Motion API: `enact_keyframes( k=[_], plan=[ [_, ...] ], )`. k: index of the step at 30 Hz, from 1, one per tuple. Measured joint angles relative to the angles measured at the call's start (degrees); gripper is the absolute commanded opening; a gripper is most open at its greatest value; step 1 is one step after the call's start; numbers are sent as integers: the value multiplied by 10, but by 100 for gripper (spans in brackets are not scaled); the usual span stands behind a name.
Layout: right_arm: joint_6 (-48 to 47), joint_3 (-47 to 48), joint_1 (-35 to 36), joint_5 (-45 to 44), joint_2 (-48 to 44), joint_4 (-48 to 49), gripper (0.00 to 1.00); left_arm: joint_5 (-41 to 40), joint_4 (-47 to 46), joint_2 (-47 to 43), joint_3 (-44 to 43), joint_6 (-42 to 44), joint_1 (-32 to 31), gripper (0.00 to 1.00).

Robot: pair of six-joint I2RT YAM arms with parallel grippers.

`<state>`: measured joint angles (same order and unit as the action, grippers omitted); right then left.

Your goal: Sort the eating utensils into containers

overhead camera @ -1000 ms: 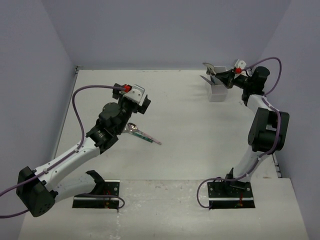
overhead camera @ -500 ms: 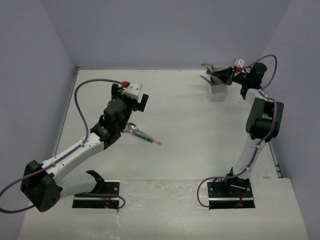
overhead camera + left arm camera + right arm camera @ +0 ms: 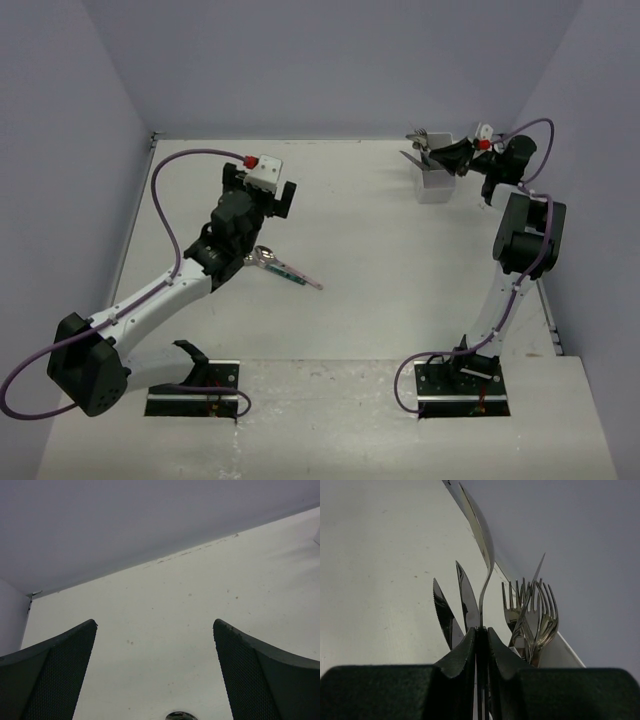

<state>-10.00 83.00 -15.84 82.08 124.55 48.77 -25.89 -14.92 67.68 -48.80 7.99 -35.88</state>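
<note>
Putting one more piece into the white holder (image 3: pixel 434 186), or so it looked. Began loosening the held utensil (image 3: pixel 481 565) in the right gripper (image 3: pixel 481 630), fingers still close around its thin stem, right at the top of the holder. Could not tell if its bottom end was inside yet. Saw knives (image 3: pixel 455 607) and forks (image 3: pixel 532 610) standing in the holder, just beside the held one. Found two spoons (image 3: pixel 287 269) lying flat on the table, far from the holder, off to its left and nearer the arm bases. Hung the left gripper (image 3: pixel 155 625) high above those spoons, fingers wide apart, with nothing in them. Next, probably needed to open the right fingers wider and let the piece slide down among the others. After that, likely needed to lower the left gripper and pinch one spoon's handle.
</note>
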Motion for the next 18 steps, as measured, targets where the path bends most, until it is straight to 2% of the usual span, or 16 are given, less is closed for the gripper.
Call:
enact_keyframes(
  k=[2,11,14,16,17,18],
  plan=[
    [5,0,0,2,0,10,19,-1,2,0,-1,0,2,100],
    [14,0,0,9,0,30,23,-8,10,-5,-1,0,3,100],
    [18,0,0,14,0,32,29,-10,13,-10,-1,0,3,100],
    [34,0,0,14,0,36,45,-10,16,-16,-1,-2,3,100],
    [50,0,0,13,0,48,61,-10,19,-18,-1,-4,3,100],
    [67,-2,0,13,0,59,87,-10,25,-21,-1,-8,3,100]
  ],
)
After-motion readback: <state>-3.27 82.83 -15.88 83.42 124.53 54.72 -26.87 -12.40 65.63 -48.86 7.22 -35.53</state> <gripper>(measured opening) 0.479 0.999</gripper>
